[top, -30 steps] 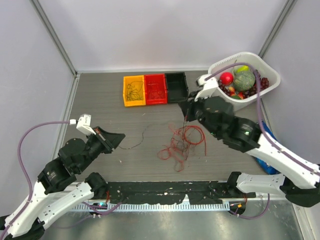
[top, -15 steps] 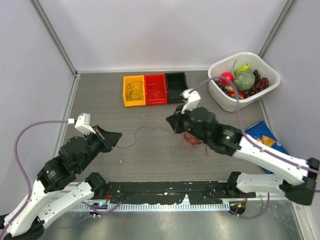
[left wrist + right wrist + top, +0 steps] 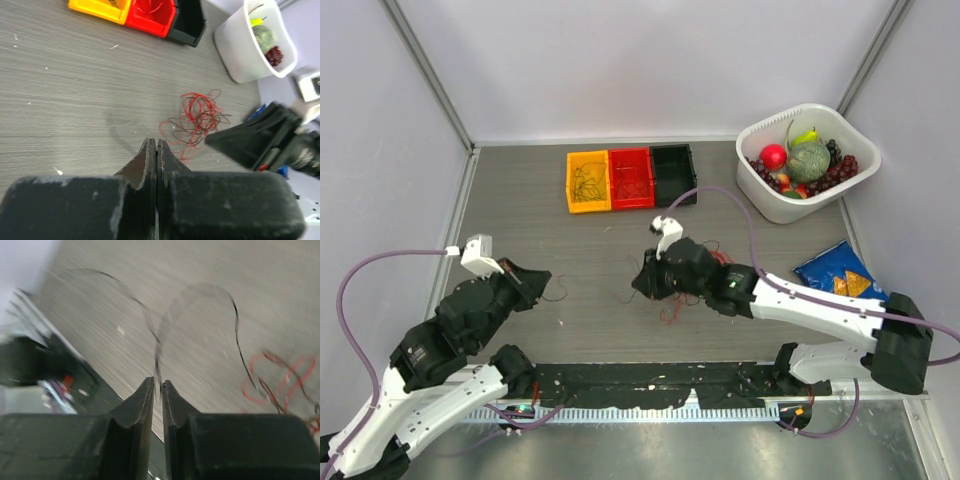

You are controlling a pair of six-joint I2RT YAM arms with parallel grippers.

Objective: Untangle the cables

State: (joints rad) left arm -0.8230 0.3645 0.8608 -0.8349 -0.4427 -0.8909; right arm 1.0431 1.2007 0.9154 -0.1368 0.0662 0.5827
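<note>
The cables [image 3: 672, 310] lie as a loose tangle of red and dark wires mid-table, partly under my right arm; the left wrist view shows the tangle [image 3: 197, 117] whole. My left gripper [image 3: 542, 283] is at the left, jaws [image 3: 153, 141] pressed together, and a thin dark cable [image 3: 555, 295] leaves its tips. My right gripper [image 3: 638, 287] hangs just left of the tangle. In its wrist view the jaws [image 3: 156, 382] stand a narrow gap apart, with a blurred dark cable [image 3: 200, 287] running out of the gap and arcing over the table. Red loops [image 3: 280, 375] lie to its right.
Yellow [image 3: 588, 182], red [image 3: 631, 179] and black [image 3: 672, 174] bins stand in a row at the back, the first two holding wires. A white basket [image 3: 765, 208] of fruit is at the back right. A blue snack bag [image 3: 832, 270] lies at the right.
My right gripper swept left and nearer across the tangle, and its jaws parted a little. The dark cable between the two grippers went slack. My left gripper drew back slightly.
</note>
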